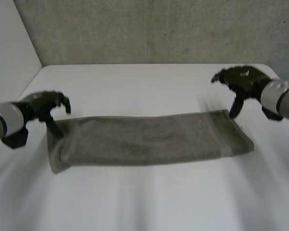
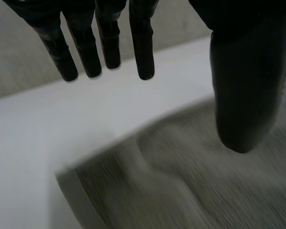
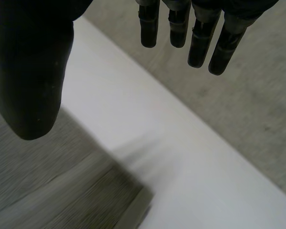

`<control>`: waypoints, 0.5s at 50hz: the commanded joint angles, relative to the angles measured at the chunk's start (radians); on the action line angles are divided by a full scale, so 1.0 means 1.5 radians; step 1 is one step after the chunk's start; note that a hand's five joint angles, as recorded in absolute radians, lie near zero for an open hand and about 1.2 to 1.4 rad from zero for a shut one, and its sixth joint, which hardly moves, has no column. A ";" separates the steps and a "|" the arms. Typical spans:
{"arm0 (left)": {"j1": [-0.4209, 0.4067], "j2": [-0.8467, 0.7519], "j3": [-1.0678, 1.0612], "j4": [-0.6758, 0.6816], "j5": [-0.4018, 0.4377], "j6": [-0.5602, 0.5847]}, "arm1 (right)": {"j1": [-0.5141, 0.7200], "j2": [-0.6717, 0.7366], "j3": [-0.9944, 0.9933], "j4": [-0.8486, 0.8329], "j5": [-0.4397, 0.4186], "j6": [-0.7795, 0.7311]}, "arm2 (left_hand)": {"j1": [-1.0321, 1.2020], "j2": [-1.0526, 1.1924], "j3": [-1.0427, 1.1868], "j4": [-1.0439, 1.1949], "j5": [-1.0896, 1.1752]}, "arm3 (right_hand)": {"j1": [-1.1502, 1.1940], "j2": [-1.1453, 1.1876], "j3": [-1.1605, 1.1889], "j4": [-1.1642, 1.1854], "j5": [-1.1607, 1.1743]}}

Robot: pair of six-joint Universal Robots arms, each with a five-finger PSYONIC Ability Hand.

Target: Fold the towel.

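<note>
- White table (image 1: 144, 86) runs up to a grey wall (image 1: 159, 29) at its far edge.
- Towel (image 1: 149, 139), grey, lies flat across the middle of the table as one long band, its ends pointing to the two arms.
- Left hand (image 1: 48, 108) hangs at the towel's left end, over the far corner, with its thumb pointing down at the cloth.
- Right hand (image 1: 241, 82) hangs at the towel's right end, by the far corner, its thumb also pointing down.
- In the left wrist view, the left hand (image 2: 243, 95) is spread wide. Its fingers (image 2: 143, 47) are straight over the bare table (image 2: 62, 124), the thumb is well apart from them above the towel (image 2: 181, 191), and nothing is held.
- A towel corner lies on the table below the finger farthest from the thumb.
- In the right wrist view, the right hand (image 3: 33, 71) is also spread wide. Its fingers (image 3: 200, 43) are straight out short of the table's far edge, in front of the wall (image 3: 238, 105). The thumb is over the towel (image 3: 47, 191), and nothing is held.
- The towel's corner lies on the table (image 3: 157, 143) just beside this thumb.
- Neither thumb tip touches the cloth.
</note>
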 commanded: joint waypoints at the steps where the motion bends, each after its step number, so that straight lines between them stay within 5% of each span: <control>1: -0.001 0.038 -0.149 0.055 -0.006 0.072 | -0.033 -0.045 0.176 -0.078 -0.004 -0.048 | 0.034 0.035 0.035 0.035 0.039 | -0.001 0.002 0.000 -0.007 0.004; 11: 0.000 0.044 -0.232 0.129 -0.010 0.068 | -0.076 -0.069 0.345 -0.216 -0.014 -0.072 | 0.034 0.035 0.035 0.035 0.039 | 0.106 0.109 0.108 0.101 0.112; 25: -0.012 0.034 -0.250 0.204 -0.052 0.039 | -0.082 0.001 0.376 -0.270 -0.007 -0.146 | 0.075 0.076 0.076 0.076 0.080 | 0.147 0.150 0.149 0.142 0.153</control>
